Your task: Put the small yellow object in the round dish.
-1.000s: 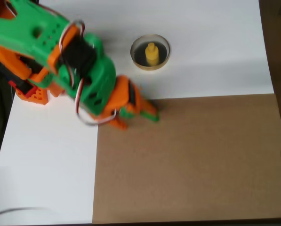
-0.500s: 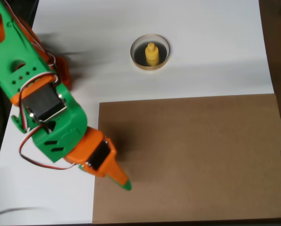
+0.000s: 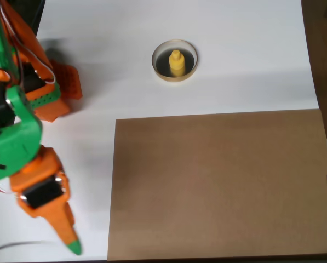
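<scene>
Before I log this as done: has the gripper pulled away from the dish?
Yes. The gripper has swung from beside the round dish to the picture's lower-left, off the brown board.

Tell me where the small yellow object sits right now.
In the overhead view, the small yellow object stands inside the round dish, upper centre on the white surface, above the brown board.

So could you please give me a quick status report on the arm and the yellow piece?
Claw at lower left, half open, holding nothing. Small yellow object sits upright in the round dish. Nothing in the way.
</scene>
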Action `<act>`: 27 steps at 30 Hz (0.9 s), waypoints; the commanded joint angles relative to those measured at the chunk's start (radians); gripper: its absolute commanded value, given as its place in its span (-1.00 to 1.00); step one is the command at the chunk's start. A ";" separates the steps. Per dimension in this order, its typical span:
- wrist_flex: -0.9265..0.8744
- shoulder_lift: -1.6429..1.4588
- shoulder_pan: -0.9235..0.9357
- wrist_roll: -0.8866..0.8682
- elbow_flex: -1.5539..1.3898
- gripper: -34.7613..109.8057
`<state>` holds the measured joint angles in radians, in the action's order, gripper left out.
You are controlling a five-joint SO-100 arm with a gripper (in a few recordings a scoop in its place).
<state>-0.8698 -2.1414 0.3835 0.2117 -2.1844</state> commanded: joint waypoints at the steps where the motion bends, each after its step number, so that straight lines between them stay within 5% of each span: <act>1: 0.023 -0.130 0.081 -0.032 -0.032 -0.18; 16: 0.034 -0.354 0.245 -0.184 -0.281 -0.18; 27: -0.025 -0.626 0.190 -0.202 -0.465 -0.18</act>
<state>-0.8836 -2.5894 0.5921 0.0061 -2.5970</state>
